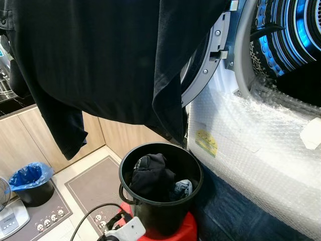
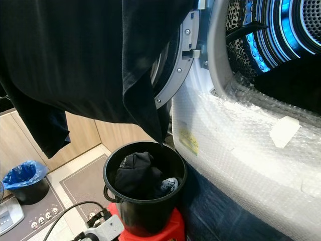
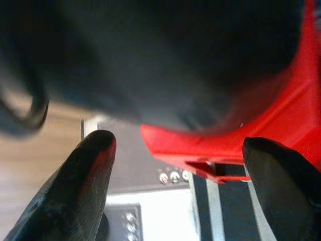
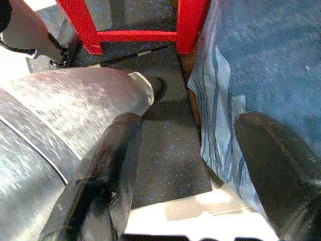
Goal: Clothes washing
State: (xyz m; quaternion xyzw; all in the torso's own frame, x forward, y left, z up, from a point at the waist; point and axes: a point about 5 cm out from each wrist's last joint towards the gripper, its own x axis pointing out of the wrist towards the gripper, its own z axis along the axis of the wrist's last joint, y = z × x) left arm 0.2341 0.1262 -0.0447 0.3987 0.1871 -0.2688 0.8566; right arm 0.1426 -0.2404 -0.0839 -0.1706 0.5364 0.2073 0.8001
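black garment (image 1: 100,60) hangs high across the head views, above the black bucket (image 1: 160,201) on its red stool (image 1: 183,232); what holds it is not visible. left gripper (image 3: 178,165) and right gripper (image 4: 200,165) both spread, nothing between the fingers. step looks like loading: the garment stays hanging while the empty left gripper moves beside the bucket
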